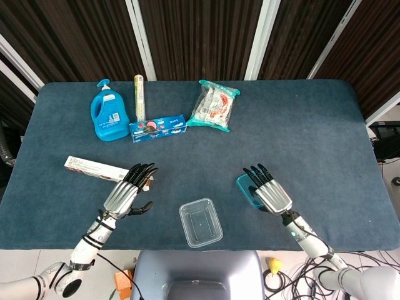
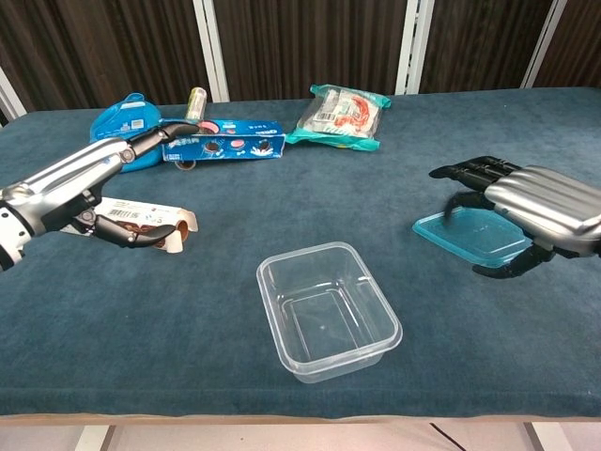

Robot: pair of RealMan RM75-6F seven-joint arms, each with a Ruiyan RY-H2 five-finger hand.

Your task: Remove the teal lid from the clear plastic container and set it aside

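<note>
The clear plastic container (image 1: pixel 201 222) (image 2: pixel 327 308) stands uncovered near the table's front edge, in the middle. The teal lid (image 1: pixel 245 186) (image 2: pixel 465 235) lies flat on the blue cloth to its right. My right hand (image 1: pixel 269 190) (image 2: pixel 535 211) hovers over the lid's right part with its fingers stretched out and apart, and its thumb is low by the lid's near edge. I cannot tell whether the thumb touches it. My left hand (image 1: pixel 128 187) (image 2: pixel 84 183) is held above the table left of the container, fingers extended, holding nothing.
A long white box (image 1: pixel 94 167) (image 2: pixel 141 218) lies just beyond my left hand. At the back stand a blue bottle (image 1: pixel 107 115), a thin tube (image 1: pixel 139 97), a blue cookie box (image 1: pixel 157 128) and a snack bag (image 1: pixel 214 105).
</note>
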